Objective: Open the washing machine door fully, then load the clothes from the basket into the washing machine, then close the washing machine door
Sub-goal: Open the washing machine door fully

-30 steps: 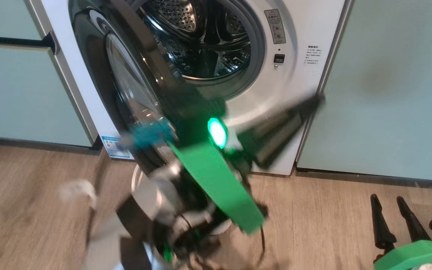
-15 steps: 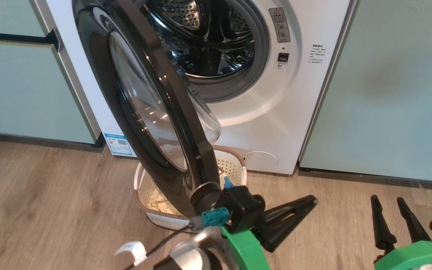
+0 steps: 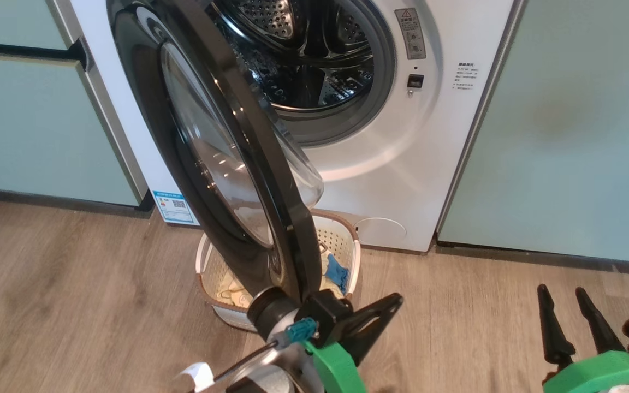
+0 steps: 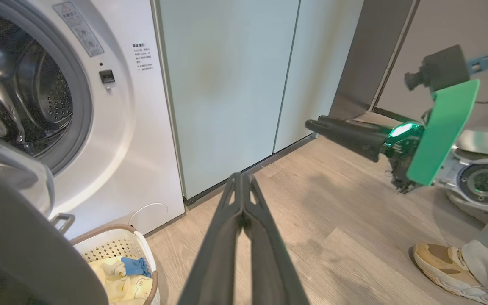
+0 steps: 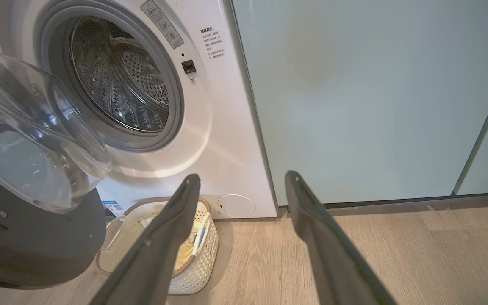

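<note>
The white washing machine (image 3: 402, 164) stands with its drum exposed. The washing machine door (image 3: 249, 136), black-rimmed with a bulging glass bowl (image 5: 28, 140), hangs partly swung out, edge-on to the head view. Under it on the floor sits the cream basket (image 3: 354, 240), holding the clothes (image 4: 117, 279), pale yellow with a blue piece (image 3: 337, 273). My left gripper (image 3: 396, 299) is shut and holds nothing, low by the door's bottom edge, fingers pointing right; its closed tips (image 4: 239, 176) aim at the cabinets. My right gripper (image 3: 562, 290) stands open (image 5: 242, 176) over bare floor at the lower right.
Pale teal cabinets (image 3: 565, 136) flank the machine on both sides. The wooden floor (image 3: 484, 305) runs right of the basket. A person's tan shoe (image 4: 443, 262) rests on the floor near the right arm. A grey panel (image 4: 371, 63) stands beyond the cabinets.
My left arm has dropped from in front of the door's lower half to below its bottom edge, uncovering the basket. The right gripper has stayed put.
</note>
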You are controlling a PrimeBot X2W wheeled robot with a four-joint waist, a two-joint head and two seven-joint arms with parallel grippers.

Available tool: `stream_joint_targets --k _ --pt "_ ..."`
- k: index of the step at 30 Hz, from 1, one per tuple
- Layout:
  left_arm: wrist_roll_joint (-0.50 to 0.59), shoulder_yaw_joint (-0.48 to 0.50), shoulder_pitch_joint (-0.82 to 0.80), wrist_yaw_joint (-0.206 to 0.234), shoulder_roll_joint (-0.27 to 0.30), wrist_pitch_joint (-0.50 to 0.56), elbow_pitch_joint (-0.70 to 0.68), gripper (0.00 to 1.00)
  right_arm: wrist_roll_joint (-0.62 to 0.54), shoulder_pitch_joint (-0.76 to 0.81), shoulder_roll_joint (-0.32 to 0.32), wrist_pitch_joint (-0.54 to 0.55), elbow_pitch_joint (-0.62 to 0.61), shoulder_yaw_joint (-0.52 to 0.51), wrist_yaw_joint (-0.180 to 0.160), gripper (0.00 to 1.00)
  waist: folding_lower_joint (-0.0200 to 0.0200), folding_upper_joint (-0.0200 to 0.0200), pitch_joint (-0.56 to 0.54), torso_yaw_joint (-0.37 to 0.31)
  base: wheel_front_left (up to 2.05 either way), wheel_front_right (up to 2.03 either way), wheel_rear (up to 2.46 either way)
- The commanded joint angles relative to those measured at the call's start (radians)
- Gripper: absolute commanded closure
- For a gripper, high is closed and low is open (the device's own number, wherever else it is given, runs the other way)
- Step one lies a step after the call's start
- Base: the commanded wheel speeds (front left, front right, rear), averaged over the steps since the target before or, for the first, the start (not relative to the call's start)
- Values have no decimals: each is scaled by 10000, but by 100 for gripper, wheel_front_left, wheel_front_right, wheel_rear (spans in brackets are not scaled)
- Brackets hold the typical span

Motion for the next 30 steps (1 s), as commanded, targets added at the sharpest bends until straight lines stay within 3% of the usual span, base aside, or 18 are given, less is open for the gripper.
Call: stream_joint_targets --k 1,16,30 --pt "80 446 -375 17 -32 -189 -130 100 81 -343 -182 -95 -253 162 4 0 0 0 16 -13 0 0 0" --pt "-217 934 -643 157 -98 -1367 1718 100 111 -313 -161 -95 -211 157 4 0 0 0 86 -45 0 0 0" --pt "-631 1650 -890 429 76 -1775 1901 100 119 -309 -143 -95 -171 200 4 0 0 0 72 -47 0 0 0"
